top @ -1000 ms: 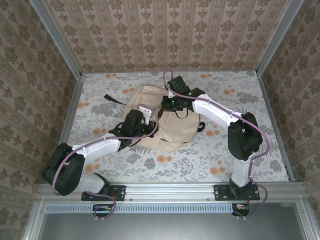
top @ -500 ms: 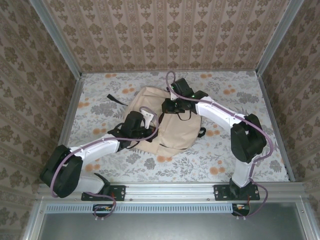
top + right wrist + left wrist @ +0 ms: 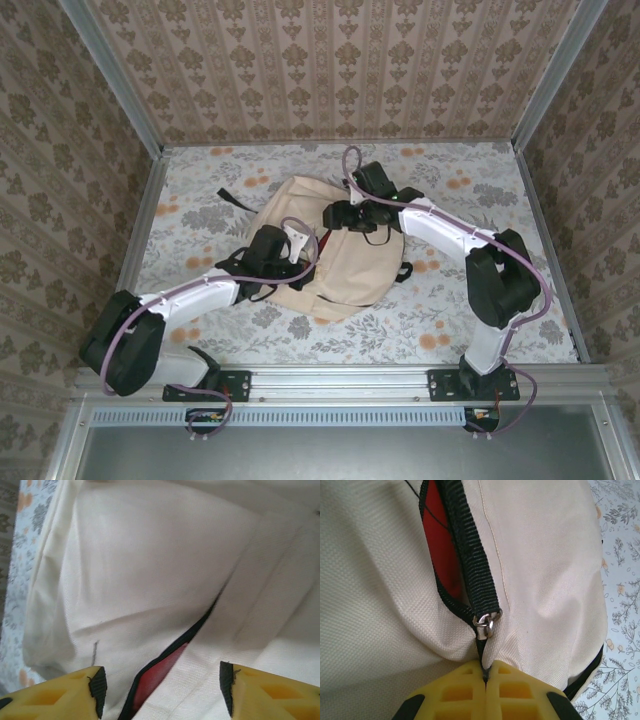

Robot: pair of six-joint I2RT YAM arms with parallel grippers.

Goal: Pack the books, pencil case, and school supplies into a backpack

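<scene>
While checking progress, note left gripper [image 3: 485, 672] pressed together on the zipper pull [image 3: 483, 652], backpack [image 3: 545, 555] fabric directly ahead of its fingertips; note slit [image 3: 449, 600] beyond the slider [image 3: 486, 622] gaping, red item [image 3: 440, 545] inside; note right gripper [image 3: 162, 687] jaws apart, empty, poised just above the same slit; judge packing near done, zip closing left; cannot confirm books inside.

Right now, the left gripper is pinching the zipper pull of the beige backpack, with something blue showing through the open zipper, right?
Not blue: a red thing shows through the open zipper, as the left wrist view shows. The left gripper does pinch the zipper pull of the beige backpack.
</scene>
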